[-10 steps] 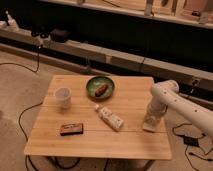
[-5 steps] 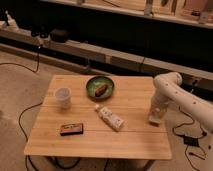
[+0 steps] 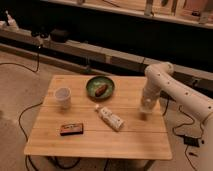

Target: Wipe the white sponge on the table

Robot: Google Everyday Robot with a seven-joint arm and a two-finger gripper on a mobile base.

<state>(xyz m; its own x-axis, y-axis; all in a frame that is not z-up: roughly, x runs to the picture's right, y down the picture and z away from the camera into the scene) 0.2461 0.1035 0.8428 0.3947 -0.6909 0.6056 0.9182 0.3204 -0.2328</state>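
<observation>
The wooden plank table (image 3: pixel 55 140) fills the middle of the camera view. My white arm comes in from the right, and my gripper (image 3: pixel 145 109) points straight down onto the table top near its right edge. A small pale patch that looks like the white sponge (image 3: pixel 145 115) is held between the gripper fingers above the wood. It is mostly covered by the gripper, so I cannot make out its outline.
On the table stand a green plate (image 3: pixel 91 83) with a brown item, a white cup (image 3: pixel 63 97) at the left, a white capped tube (image 3: pixel 110 119) in the middle and a small dark box (image 3: pixel 71 130) at the front left. Cables lie on the floor. A long dark bench runs behind.
My gripper has moved along the right side of the table, from nearer the front right edge toward the back and a little left. The pale patch stays between its fingers.
</observation>
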